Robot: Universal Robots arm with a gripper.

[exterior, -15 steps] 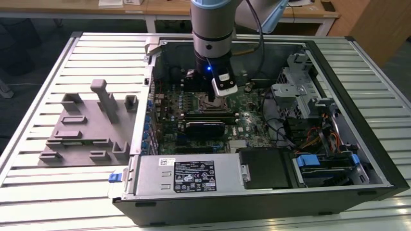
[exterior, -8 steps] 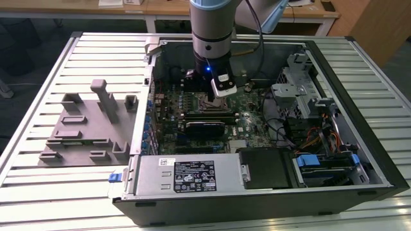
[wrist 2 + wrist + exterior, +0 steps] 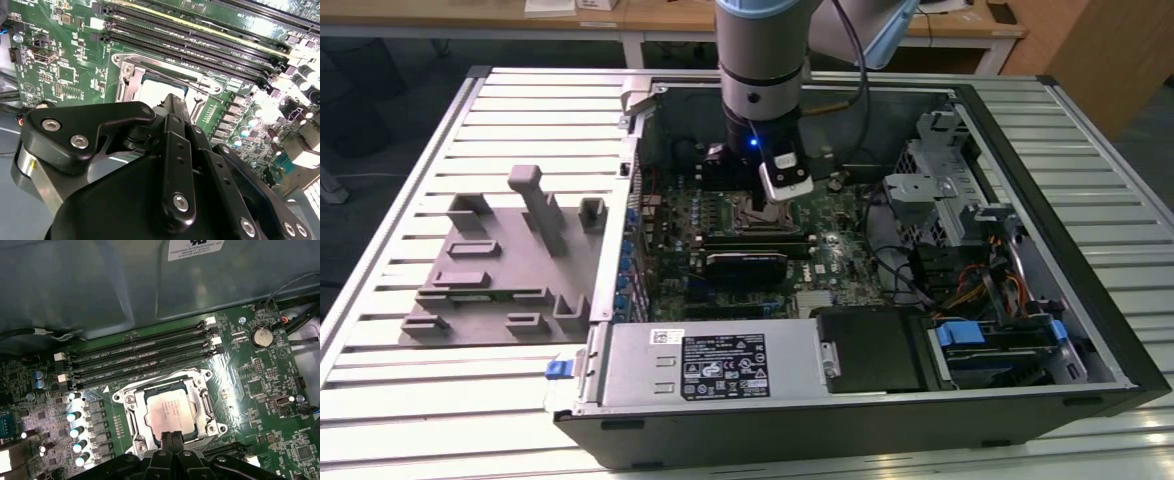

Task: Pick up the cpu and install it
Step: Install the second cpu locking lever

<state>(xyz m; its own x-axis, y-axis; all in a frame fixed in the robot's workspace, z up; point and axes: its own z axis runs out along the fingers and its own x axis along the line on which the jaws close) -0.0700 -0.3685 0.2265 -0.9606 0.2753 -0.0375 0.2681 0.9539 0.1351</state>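
Observation:
The cpu (image 3: 167, 410), a pale silver square, lies flat inside the metal socket frame (image 3: 207, 405) on the green motherboard (image 3: 250, 385). My gripper (image 3: 171, 436) hangs just over the cpu's edge, its two black fingers pressed together and shut with nothing between them. In the second wrist view the gripper (image 3: 172, 102) covers part of the cpu (image 3: 152, 92). In the exterior view the arm reaches down into the open computer case, with the gripper (image 3: 767, 200) above the socket area.
Black memory slots (image 3: 145, 352) run beside the socket. A grey moulded fixture tray (image 3: 500, 260) lies on the slatted table at the exterior view's left. The power supply (image 3: 707, 365), drive cage (image 3: 947, 190) and cables (image 3: 974, 285) crowd the case.

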